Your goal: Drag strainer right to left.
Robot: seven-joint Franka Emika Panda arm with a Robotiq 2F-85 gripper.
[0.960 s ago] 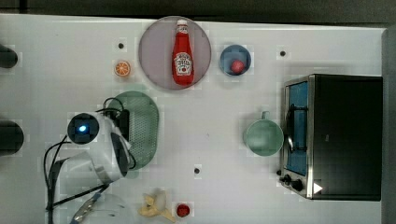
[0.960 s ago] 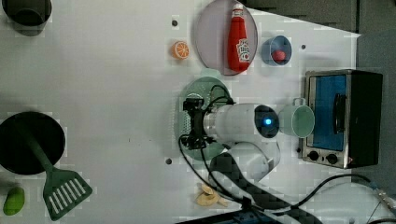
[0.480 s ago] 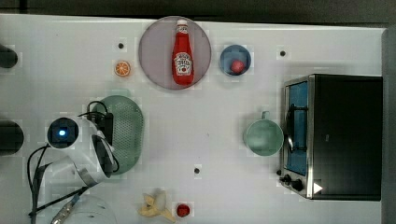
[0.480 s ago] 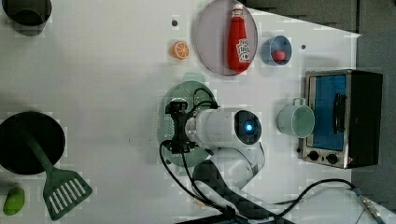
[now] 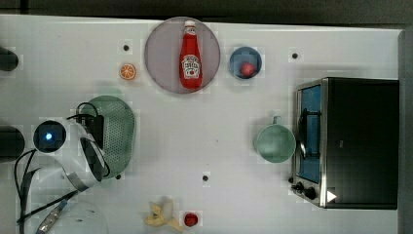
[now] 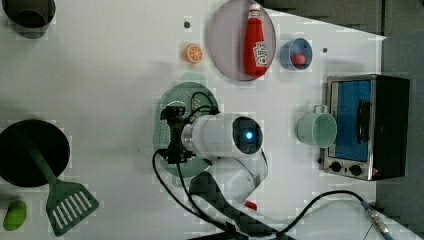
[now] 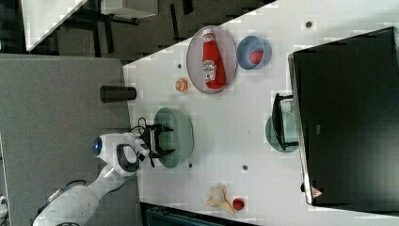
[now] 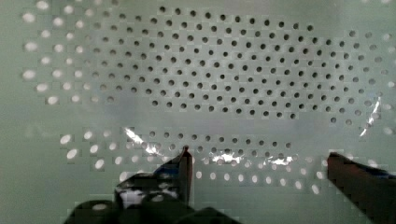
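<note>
**Strainer nearing the desk's edge**

At the top view's left side of the white desk [image 5: 219,146], the strainer [image 5: 117,134] is lying with its hollow facing up, just below the orange slice [image 5: 127,71] and well apart from the green mug [image 5: 275,143] and the toaster oven [image 5: 348,141]. The gripper [image 6: 174,135] is reaching down into the strainer's bowl, and its jaws are standing wide apart, gripping nothing; in the wrist view the two dark fingertips [image 8: 184,163] are hanging over the perforated floor with the pale green plastic showing between them.

The strainer is looking like thin moulded plastic: light, fairly stiff, and smooth enough underneath to be sliding easily on the desk. Being so light, it is likely to be tipping or skating away if pushed high on its rim. The safest purchase is probably the inside wall on the side toward the direction of travel, with a fingertip hooked low behind it, or the rim pinched between the jaws. The glossy inner surface may be letting a finger slip.
</note>
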